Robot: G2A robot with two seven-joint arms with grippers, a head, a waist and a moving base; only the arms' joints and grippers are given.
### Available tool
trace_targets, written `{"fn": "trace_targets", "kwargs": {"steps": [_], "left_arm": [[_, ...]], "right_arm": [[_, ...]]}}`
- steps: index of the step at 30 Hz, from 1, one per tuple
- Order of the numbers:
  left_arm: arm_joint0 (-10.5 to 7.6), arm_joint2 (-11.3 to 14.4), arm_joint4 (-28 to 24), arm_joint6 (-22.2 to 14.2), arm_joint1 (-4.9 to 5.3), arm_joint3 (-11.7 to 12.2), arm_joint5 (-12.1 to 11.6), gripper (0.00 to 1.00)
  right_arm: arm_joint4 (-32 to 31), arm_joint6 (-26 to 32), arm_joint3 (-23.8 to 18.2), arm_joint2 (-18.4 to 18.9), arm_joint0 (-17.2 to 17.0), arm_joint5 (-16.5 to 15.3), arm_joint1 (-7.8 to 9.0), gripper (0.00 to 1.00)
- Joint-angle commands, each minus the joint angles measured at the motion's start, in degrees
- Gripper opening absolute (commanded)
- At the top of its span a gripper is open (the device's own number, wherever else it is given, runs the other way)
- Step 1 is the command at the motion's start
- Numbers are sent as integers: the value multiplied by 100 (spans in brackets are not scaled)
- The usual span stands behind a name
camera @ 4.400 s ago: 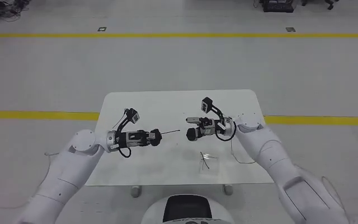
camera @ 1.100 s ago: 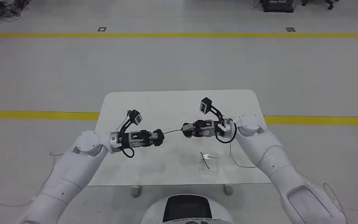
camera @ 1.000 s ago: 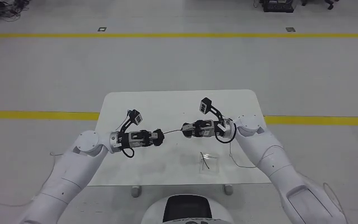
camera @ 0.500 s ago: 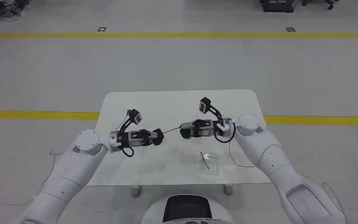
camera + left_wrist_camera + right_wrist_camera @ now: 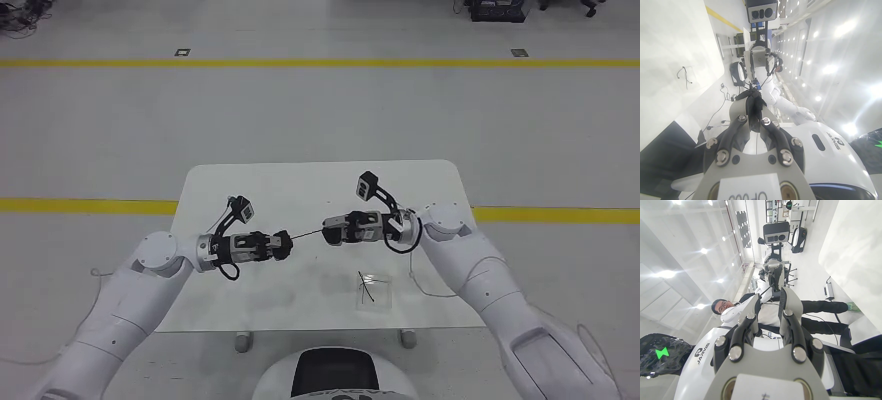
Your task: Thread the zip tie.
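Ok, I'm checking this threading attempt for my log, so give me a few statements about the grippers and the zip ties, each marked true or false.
1. The left gripper is shut on a zip tie. True.
2. The right gripper is shut. False: its fingers stand apart.
3. A few spare zip ties lie on the table, on the right arm's side. True.
4. The held zip tie lies flat on the table. False: it is held up in the air, and its free end points at the right gripper.
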Motion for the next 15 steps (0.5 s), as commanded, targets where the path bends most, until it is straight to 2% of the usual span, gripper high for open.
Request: {"fn": "trace_targets", "kwargs": {"steps": [1,6,15], "left_arm": [[-4,9,2,0,-2,12,-2,0],[-14,35,8,4,-8,45,-5,0],[-30,49,-9,14,-13,67,-12,0]], "right_arm": [[1,-2,-3,10,-4,-4,2,22],[48,-20,-21,55,-29,-74,8,22],[-31,36,-33,-3,-15,12,1,22]]}}
